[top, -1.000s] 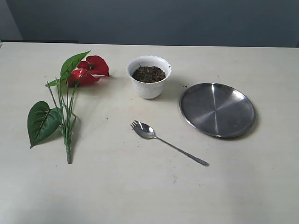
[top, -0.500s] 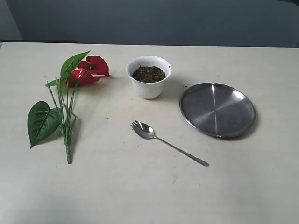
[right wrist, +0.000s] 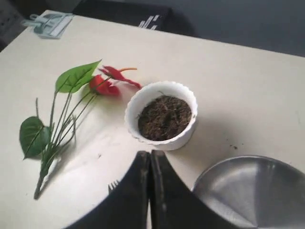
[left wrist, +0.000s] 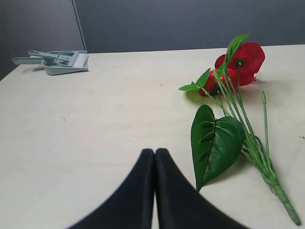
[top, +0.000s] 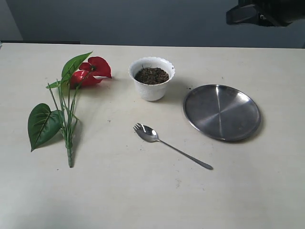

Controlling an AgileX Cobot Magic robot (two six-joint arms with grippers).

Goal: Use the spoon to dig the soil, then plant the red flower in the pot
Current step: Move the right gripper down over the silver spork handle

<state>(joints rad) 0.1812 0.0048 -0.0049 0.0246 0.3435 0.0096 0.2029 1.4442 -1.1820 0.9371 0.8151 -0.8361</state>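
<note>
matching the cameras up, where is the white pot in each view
Exterior view: pot, upper middle, between red flower and steel plate.
Left wrist view: not in it.
Right wrist view: pot mid-frame, just beyond the right gripper.
Shared landmark: the red flower, in all three views.

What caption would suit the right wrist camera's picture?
Shut black right gripper faces a scalloped white pot of dark brown soil, red artificial flower lying beside it, round steel plate nearby.

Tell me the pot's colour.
The pot is white; the right wrist view shows it best.
</note>
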